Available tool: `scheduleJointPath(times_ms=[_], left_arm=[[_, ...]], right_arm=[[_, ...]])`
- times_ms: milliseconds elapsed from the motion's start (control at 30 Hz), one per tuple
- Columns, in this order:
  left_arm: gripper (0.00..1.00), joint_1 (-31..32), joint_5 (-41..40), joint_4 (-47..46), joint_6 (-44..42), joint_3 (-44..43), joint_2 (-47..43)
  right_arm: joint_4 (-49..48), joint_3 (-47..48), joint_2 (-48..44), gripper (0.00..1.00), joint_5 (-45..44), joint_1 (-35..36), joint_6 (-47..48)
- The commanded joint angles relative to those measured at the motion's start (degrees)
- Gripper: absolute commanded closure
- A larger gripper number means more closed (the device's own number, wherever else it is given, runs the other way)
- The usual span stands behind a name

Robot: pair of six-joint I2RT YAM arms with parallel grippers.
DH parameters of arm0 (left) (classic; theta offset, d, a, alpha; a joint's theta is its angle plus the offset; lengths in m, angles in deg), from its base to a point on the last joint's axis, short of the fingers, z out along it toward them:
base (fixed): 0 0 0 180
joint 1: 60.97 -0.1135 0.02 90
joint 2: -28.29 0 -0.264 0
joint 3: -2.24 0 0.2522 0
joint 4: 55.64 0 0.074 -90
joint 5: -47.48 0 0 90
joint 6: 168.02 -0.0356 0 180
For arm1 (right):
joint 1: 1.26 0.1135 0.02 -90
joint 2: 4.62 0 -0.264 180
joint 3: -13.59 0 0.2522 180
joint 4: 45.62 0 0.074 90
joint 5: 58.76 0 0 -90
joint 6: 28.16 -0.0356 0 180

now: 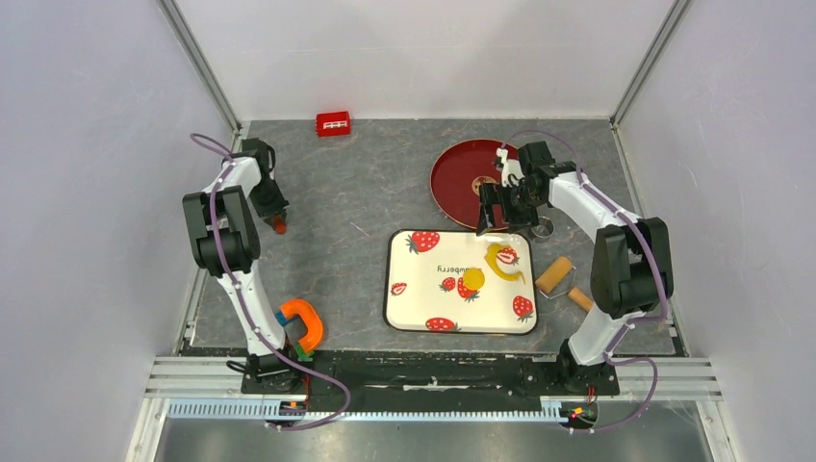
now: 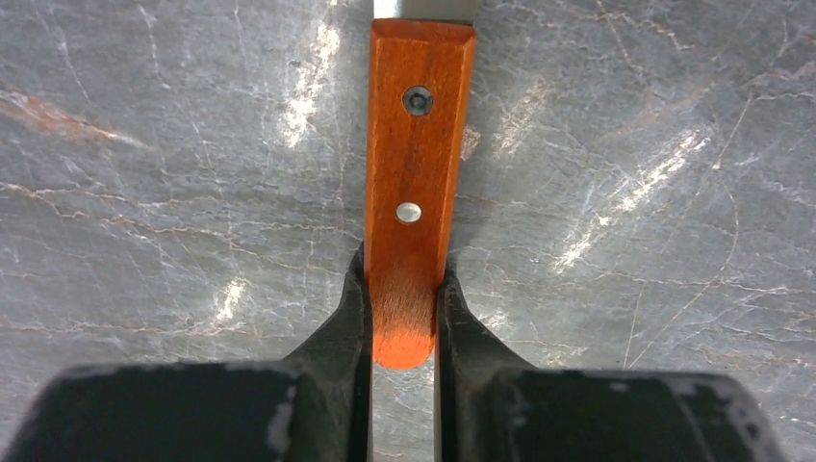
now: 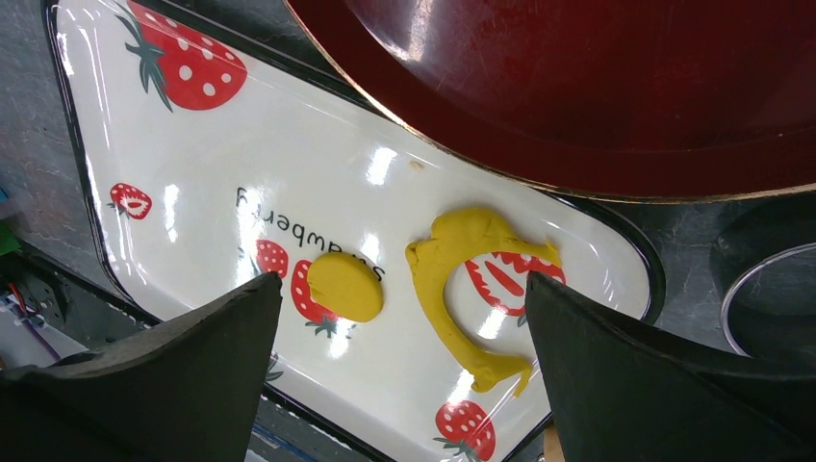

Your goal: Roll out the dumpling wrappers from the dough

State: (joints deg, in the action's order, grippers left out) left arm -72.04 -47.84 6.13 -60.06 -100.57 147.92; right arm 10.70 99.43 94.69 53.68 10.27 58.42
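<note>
A small round yellow dumpling wrapper point(image 1: 472, 279) lies flat on the white strawberry tray point(image 1: 414, 310). A curved ragged strip of yellow dough point(image 1: 502, 262) lies to its right. In the right wrist view the wrapper point(image 3: 344, 286) and the strip point(image 3: 431, 289) lie below and between my fingers. My right gripper point(image 1: 491, 214) point(image 3: 404, 279) is open and empty, above the tray's far edge near the red plate. My left gripper point(image 1: 277, 219) point(image 2: 404, 289) is shut on an orange-brown wooden tool handle point(image 2: 416, 164) over the grey table at the far left.
The red plate point(image 1: 467, 168) point(image 3: 625, 87) stands behind the tray. A tan wooden roller point(image 1: 553, 274) lies right of the tray. A clear ring point(image 1: 544, 228) point(image 3: 760, 289) sits by the plate. A red box point(image 1: 333, 123) is at the back, an orange clamp point(image 1: 303, 322) at the front left.
</note>
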Motion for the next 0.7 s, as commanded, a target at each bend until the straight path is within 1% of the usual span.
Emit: scheduleJointPath(times_ms=[0, 100, 167, 300, 433, 533, 633, 667], left_arm=[[0.98, -0.28, 1.11, 0.55, -3.66, -0.23, 1.31], [0.98, -0.19, 3.22, 0.4, -4.17, 1.6, -0.58], [0.98, -0.14, 6.36, -0.28, -5.58, 3.8, -2.71], [0.98, -0.05, 12.98, -1.7, -6.8, 9.89, -7.94], [0.98, 1.29, 16.97, -3.74, -5.08, 17.55, -13.87], [0.98, 4.75, 17.1, -4.94, -3.92, 22.77, -17.57], [0.98, 10.31, 15.23, -4.99, -3.28, 26.11, -19.65], [0.98, 13.58, 14.77, -5.21, -2.72, 27.09, -20.22]], right_arm=[[0.48, 3.34, 0.42, 0.02, 0.38, 0.4, -0.27], [0.72, 4.52, 1.12, 0.02, 0.51, 0.42, -0.18], [1.13, 5.53, 1.63, 0.02, 0.64, 0.39, 0.15], [1.47, 6.75, 2.03, 0.02, 0.67, 0.41, 0.38], [1.72, 6.77, 2.08, 0.02, 0.79, 0.64, 0.53], [1.73, 6.26, 1.76, 0.02, 0.83, 0.83, 0.78], [1.66, 5.66, 1.22, 0.02, 0.89, 1.02, 1.0], [1.67, 5.46, 0.92, 0.02, 0.81, 1.11, 1.12]])
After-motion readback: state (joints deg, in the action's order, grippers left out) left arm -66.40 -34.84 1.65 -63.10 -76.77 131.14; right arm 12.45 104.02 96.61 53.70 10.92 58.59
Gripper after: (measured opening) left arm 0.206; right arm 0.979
